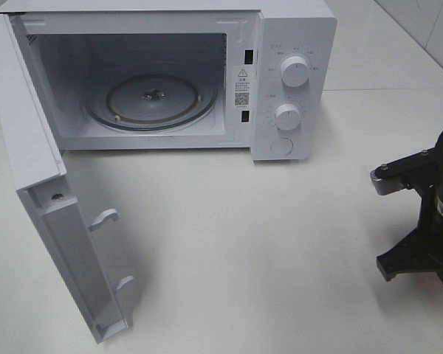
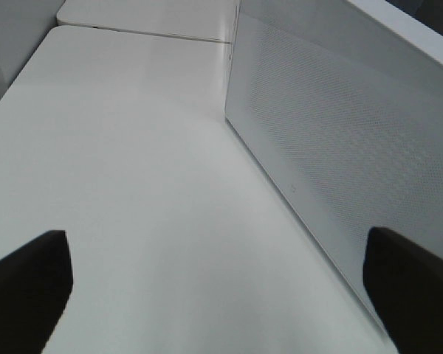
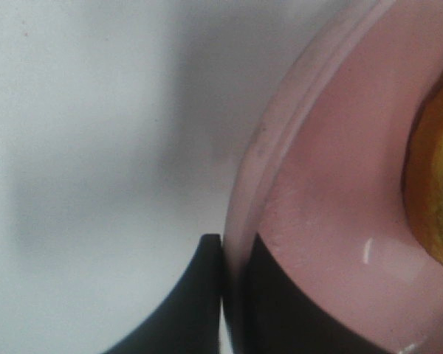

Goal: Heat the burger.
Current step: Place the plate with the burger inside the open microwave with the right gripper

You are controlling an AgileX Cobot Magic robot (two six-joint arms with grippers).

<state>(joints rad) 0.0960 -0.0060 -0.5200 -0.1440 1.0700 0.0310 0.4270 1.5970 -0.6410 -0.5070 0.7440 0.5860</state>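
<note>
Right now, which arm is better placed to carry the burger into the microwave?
Right. The right gripper is shut on the pink plate at its rim, burger on it. The left gripper is open, empty, beside the open microwave door.

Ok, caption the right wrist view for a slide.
Right fingers clamp the plate by its rim, burger on it.

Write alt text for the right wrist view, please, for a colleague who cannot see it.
The right tool is shut on the rim of a pink plate, one finger on each side of the edge. Part of the burger, a golden-brown bun, sits on the plate at the frame's edge, with white table beyond.
</note>
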